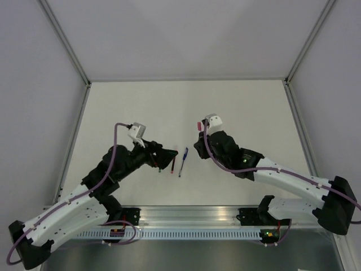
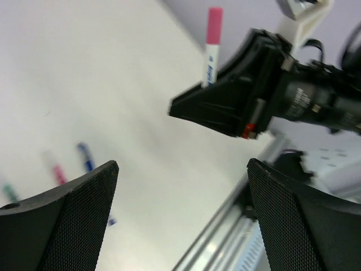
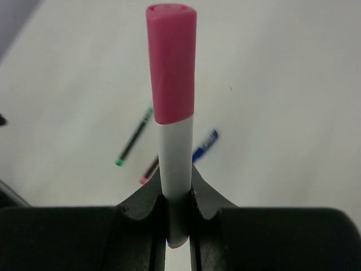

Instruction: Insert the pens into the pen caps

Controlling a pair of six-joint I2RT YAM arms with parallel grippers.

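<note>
- Pink-capped white pen (image 3: 175, 152) is clamped upright by the right end effector (image 3: 178, 197); blue lettering (image 2: 211, 70) is too blurred to be read.
- Left end effector (image 2: 181, 195) is spread wide, empty.
- Blue pen (image 1: 183, 162) and red pen (image 1: 173, 162) are laid on the surface (image 1: 237, 107).

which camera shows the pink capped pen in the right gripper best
Right wrist: the pen fills the centre, upright, pink cap on, clamped in the right gripper. Left wrist shows it smaller and further off, sticking out of that gripper. The top view shows only a tiny pink tip.
</note>
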